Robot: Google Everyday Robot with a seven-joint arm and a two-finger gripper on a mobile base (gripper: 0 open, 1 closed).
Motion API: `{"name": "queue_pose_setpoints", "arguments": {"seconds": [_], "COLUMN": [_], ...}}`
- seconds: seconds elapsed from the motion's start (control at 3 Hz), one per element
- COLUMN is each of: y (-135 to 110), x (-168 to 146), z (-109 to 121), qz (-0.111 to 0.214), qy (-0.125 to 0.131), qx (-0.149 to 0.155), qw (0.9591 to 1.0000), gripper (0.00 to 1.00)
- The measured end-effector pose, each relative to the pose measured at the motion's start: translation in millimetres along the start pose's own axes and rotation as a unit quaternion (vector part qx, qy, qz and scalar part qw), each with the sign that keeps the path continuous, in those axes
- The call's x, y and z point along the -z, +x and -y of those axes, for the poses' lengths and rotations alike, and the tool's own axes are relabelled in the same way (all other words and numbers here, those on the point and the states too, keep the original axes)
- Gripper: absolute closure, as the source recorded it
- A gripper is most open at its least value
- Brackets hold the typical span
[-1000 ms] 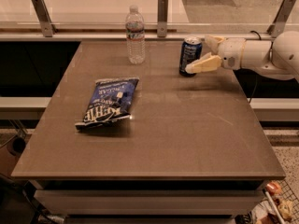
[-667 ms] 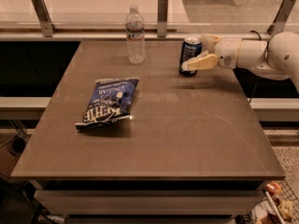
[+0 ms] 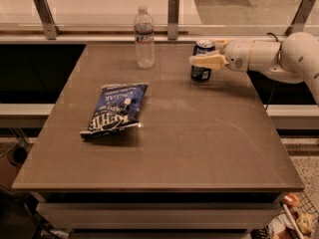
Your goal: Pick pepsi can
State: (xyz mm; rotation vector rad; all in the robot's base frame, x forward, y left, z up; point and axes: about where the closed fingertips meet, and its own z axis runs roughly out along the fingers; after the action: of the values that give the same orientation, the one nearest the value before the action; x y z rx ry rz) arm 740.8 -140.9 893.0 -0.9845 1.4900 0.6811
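The pepsi can [image 3: 201,73] is dark blue with a silver top and stands upright on the brown table [image 3: 164,148] at the back right. My gripper [image 3: 205,59] reaches in from the right at the can's mid height and lies around it, with a pale part across its front. The white arm [image 3: 279,59] stretches off to the right edge. The can's base rests on the table.
A clear water bottle [image 3: 144,36] stands upright at the back, left of the can. A flat blue chip bag [image 3: 117,108] lies left of the middle. A glass rail with metal posts [image 3: 173,16] runs behind the table.
My gripper has moved left from beside the can's right side to lie around the can. The can, bottle and bag have not moved.
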Motion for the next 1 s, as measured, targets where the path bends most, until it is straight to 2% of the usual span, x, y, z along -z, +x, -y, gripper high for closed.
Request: {"name": "queue_pose_setpoints", "arguments": {"seconds": [0.67,1.0], "y": [-0.2,-0.3], "x": [-6.2,-9.1], "z": [-2.7,-4.0], "qz": [0.001,0.001], "qy": [-0.005,-0.007], "qx": [0.0,-0.001], "qw": [1.0,1.0], "gripper": [0.88,1.0]}}
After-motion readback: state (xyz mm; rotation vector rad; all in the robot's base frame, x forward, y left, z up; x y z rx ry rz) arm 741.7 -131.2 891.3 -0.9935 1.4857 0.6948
